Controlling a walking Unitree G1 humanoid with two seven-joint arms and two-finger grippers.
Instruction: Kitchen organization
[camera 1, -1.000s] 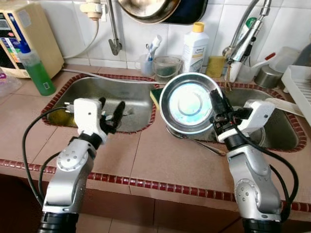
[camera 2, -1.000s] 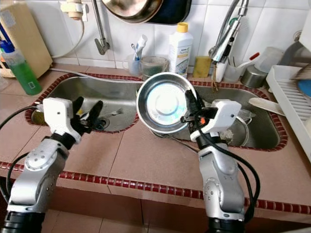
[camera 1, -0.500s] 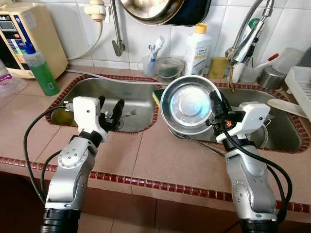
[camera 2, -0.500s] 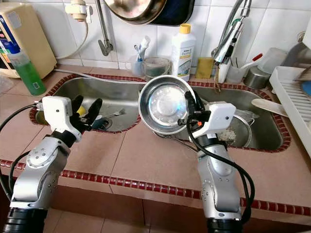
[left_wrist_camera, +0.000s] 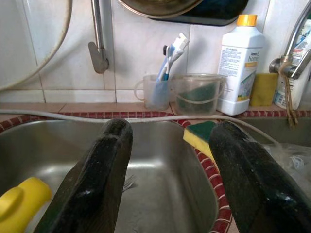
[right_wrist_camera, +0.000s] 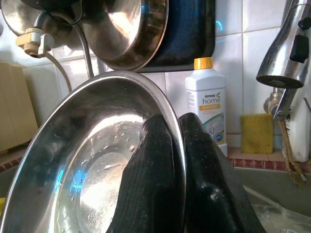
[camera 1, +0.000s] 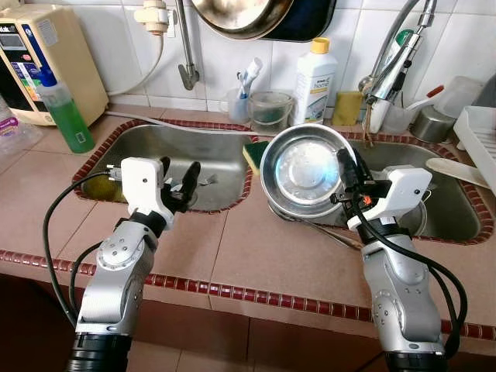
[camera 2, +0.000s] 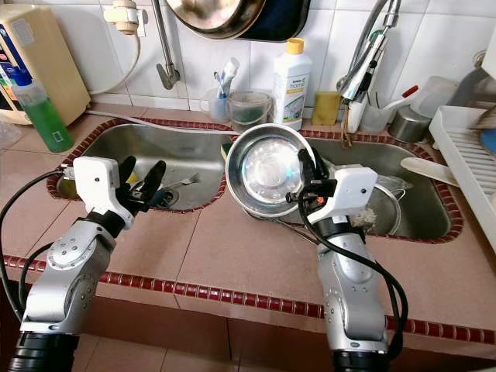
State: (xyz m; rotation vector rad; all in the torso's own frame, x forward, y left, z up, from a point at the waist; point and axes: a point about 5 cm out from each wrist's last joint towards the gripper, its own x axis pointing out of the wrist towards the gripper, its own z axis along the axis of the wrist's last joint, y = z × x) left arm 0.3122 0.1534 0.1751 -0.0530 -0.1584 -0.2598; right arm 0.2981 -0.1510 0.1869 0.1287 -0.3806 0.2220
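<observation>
A shiny steel bowl (camera 1: 301,168) is held up on edge over the counter strip between the two sinks, its wet inside facing me. My right gripper (camera 1: 346,167) is shut on the bowl's right rim, one finger inside and one outside, as the right wrist view shows on the bowl (right_wrist_camera: 87,165). My left gripper (camera 1: 177,183) stands open at the front edge of the left sink (camera 1: 167,147), holding nothing. In the left wrist view its fingers (left_wrist_camera: 97,179) frame the basin, a yellow object (left_wrist_camera: 19,201) and a yellow-green sponge (left_wrist_camera: 200,136).
A green soap bottle (camera 1: 63,115), a beige appliance (camera 1: 46,54), a white detergent bottle (camera 1: 311,76), a cup with toothbrushes (camera 1: 239,99) and a faucet (camera 1: 395,62) line the back. The right sink (camera 1: 449,209) holds dishes. A white rack (camera 1: 480,139) stands far right.
The bowl and my right gripper have shifted slightly to the right. The left gripper stays open by the left sink. The camera has moved a little.
</observation>
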